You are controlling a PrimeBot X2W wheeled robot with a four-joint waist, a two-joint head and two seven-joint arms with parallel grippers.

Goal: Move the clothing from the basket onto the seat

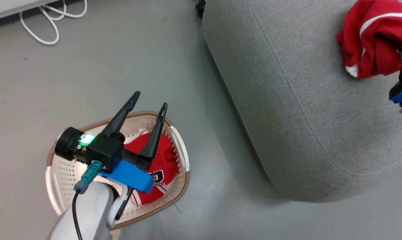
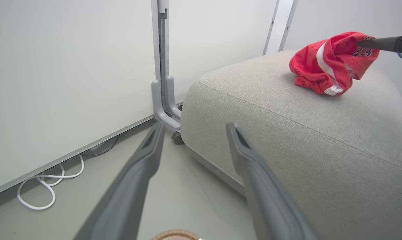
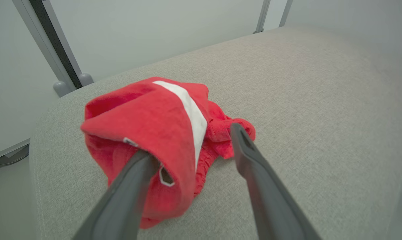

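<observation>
I count two red, white-trimmed sports garments (image 1: 162, 165) (image 1: 371, 43), one cream-white perforated plastic laundry basket (image 1: 66, 175), one large grey fabric sofa cushion (image 1: 287, 116), and one white looped cable (image 1: 51, 43) on my feeds.

I am reading dark digits, seemingly 23, on the crumpled red garment (image 2: 307, 66) lying on the seat (image 2: 287, 133) (a fold is hiding part of them). On the second red garment (image 1: 165, 160) in the basket (image 1: 186, 181), a black-and-white numeral is showing, too covered to read.
</observation>
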